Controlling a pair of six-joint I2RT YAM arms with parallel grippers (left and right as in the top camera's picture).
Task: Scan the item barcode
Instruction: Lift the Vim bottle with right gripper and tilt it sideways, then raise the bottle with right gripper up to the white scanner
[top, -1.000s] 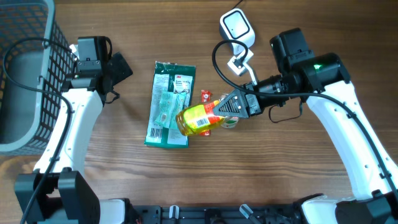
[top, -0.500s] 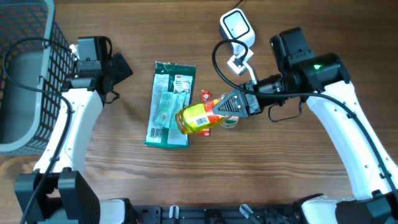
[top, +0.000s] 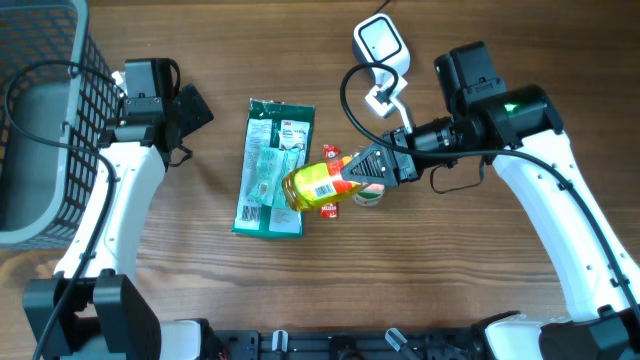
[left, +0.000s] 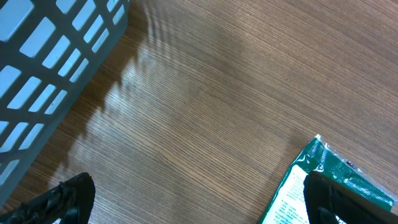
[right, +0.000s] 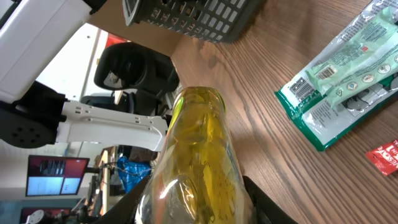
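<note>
The right tool is partly closed and clamped on the yellow bottle, gripping it at the end nearest the wrist. The bottle lies on its side in that grip, its far end pointing left and reaching over the right edge of the green packet. A yellow and red label shows on the bottle's upper side in the overhead view. From the right wrist camera the bottle fills the middle of the picture, clear yellow, with the two fingers hugging it on either side, and it sits above the bench rather than on it. The green packet lies flat on the wood at the upper right in that view. A red sachet lies just beside the bottle, between it and the packet's top corner. The white scanner sits at the far edge of the bench, well apart from the bottle, its cable running out of the top of the overhead view. Over on the other side, the left tool is spread wide and holds nothing, hovering between the basket and the packet, touching neither
</note>
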